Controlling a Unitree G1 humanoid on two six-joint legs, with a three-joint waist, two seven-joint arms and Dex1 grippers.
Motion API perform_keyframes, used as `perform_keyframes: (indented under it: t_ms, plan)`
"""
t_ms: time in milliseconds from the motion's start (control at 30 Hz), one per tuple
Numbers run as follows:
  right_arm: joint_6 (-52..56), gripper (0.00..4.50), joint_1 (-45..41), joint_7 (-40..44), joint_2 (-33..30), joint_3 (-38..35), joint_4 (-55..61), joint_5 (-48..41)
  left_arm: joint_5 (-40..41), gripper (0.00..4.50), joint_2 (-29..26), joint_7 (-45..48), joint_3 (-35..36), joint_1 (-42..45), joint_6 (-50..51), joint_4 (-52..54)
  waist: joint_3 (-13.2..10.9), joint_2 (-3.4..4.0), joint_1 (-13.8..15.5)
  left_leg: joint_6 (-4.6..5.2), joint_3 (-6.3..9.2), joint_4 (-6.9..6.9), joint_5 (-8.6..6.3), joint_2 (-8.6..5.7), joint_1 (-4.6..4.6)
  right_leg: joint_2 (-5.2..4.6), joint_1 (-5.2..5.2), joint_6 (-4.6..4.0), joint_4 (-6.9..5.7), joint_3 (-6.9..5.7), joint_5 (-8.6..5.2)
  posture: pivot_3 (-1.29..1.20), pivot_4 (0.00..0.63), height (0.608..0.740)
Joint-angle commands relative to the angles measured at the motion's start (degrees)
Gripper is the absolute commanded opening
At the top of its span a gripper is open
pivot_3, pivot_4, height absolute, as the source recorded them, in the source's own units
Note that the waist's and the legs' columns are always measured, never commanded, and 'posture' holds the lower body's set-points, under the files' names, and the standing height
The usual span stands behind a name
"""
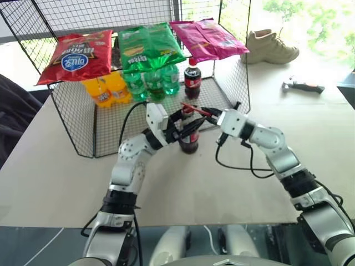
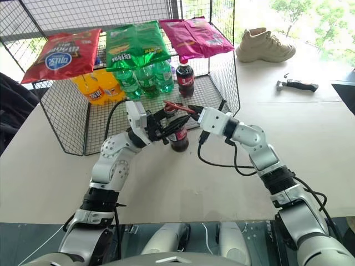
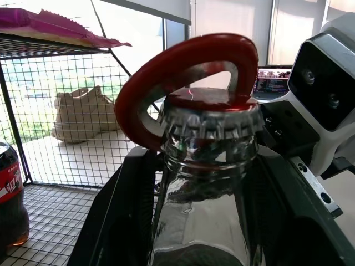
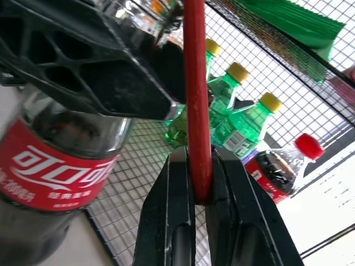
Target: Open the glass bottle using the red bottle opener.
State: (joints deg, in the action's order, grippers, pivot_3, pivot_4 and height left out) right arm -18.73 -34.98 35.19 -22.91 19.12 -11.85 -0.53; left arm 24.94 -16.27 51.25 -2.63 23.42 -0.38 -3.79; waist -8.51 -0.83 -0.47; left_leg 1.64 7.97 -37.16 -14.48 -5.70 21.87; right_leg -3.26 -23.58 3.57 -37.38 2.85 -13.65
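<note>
The glass bottle (image 1: 189, 139) stands upright on the table in front of the wire rack, dark drink inside, red label round it. My left gripper (image 1: 182, 126) is shut on its neck from the left; its black fingers (image 3: 125, 216) flank the clear neck (image 3: 205, 210). The red bottle opener (image 3: 183, 72) has its oval ring head hooked over the crimped red cap (image 3: 211, 108). My right gripper (image 2: 192, 111) comes in from the right and is shut on the opener's handle (image 4: 197, 111), edge-on between the fingers (image 4: 166, 221).
The wire rack (image 1: 77, 116) behind the bottle holds orange bottles (image 1: 105, 88), green bottles (image 1: 152, 80) and a plastic cola bottle (image 1: 192, 79), with snack bags (image 1: 152, 47) on top. A shoe (image 1: 269, 47) and a small tool (image 1: 302, 86) lie at the far right.
</note>
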Motion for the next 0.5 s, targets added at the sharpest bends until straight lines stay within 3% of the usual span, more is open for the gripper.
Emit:
perform_keyframes:
  t_ms: [33,200,500]
  plan:
    - [-2.16,0.00,-1.61,0.97,-0.15,-1.95,6.58,0.54,-2.80,1.99,-0.69,-0.06,-1.75,-2.29,2.33,-4.15,0.02,-0.01,0.01,0.00,0.00,0.00,0.00,0.00,0.00,0.00,0.00,0.00,0.00,0.00,0.00,0.00,0.150,0.732]
    - [-8.21,0.00,-5.73,-4.92,-3.01,-3.32,2.89,11.11,-2.81,1.99,-0.70,0.05,-1.69,-2.18,2.23,-4.42,0.04,0.00,0.01,0.00,-0.01,-0.01,0.00,-0.01,-0.04,0.02,0.02,0.00,-0.03,-0.01,0.00,0.00,0.150,0.732]
    - [-22.03,0.00,-15.24,-24.38,-9.52,-7.75,-2.07,30.09,-2.72,1.99,-0.65,0.07,-1.87,-2.15,2.33,-4.69,0.14,-0.03,-0.04,-0.01,-0.03,0.03,0.00,-0.01,-0.08,0.04,0.02,0.00,-0.03,0.01,0.00,0.00,0.150,0.732]
